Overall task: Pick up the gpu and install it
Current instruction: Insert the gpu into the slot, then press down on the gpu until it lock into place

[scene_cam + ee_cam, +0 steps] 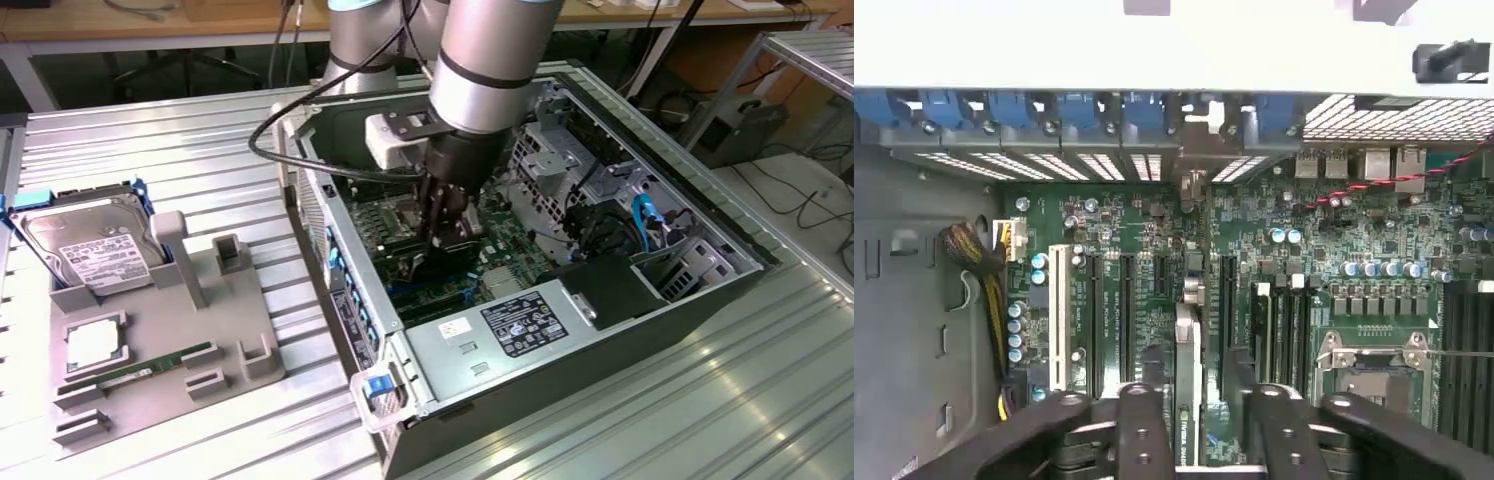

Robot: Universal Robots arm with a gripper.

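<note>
My gripper (449, 238) reaches down inside the open computer case (400, 400), over the green motherboard (1374, 250). It is closing on the gpu (1188, 385), which appears edge-on in the wrist view as a thin grey-green slab between the two black fingers (1142, 425). The card stands upright above the motherboard between two dark expansion slots (1126, 310), and its far end points at the rear slot openings with blue clips (1144, 110). In the exterior view the gpu (430, 265) is a dark shape just under the fingers. Whether it is seated in a slot is hidden.
A grey fixture tray (254, 375) at the exterior view's left holds a silver hard drive (83, 250), a CPU (96, 345) and a narrow RAM stick (140, 365). Inside the case are a power supply (521, 322), drive cages (574, 150), cables (979, 265) and the CPU socket (1374, 365).
</note>
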